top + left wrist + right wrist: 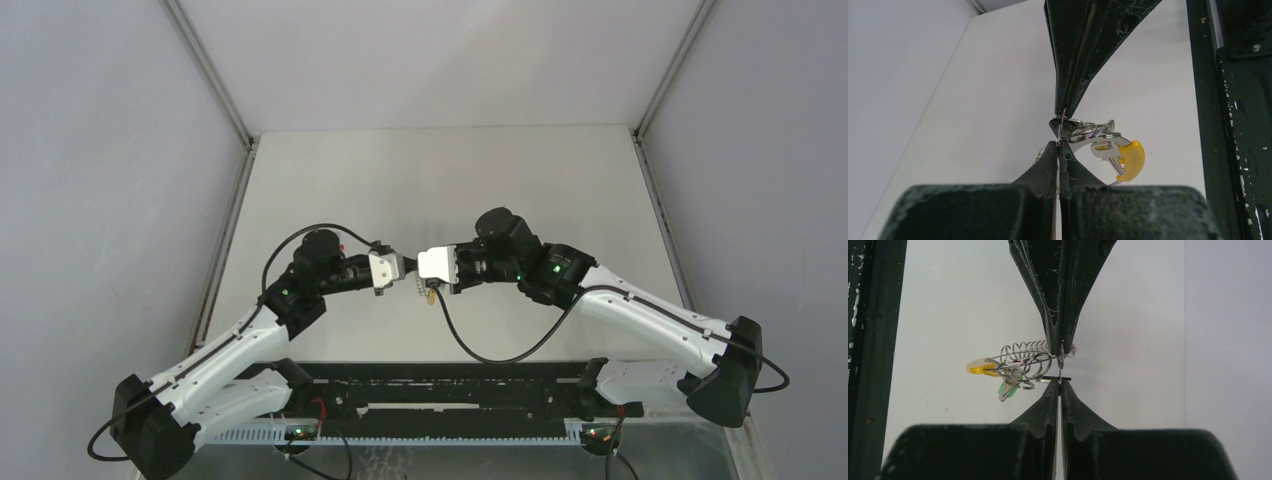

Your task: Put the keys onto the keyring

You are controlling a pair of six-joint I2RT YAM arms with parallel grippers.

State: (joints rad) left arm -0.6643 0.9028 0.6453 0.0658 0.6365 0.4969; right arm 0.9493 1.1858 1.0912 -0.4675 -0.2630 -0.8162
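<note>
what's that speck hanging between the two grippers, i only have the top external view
observer: a keyring of coiled silver wire, with small rings, a yellow strip and a green tag. The right wrist view shows it plainly.
operator: who's holding it
observer: the left gripper is shut on the coil's end.
operator: and the right one
observer: the right gripper is shut too, with what looks like a thin black key sticking out at its tips, right beside the rings. I can't tell whether it is threaded on.
</note>
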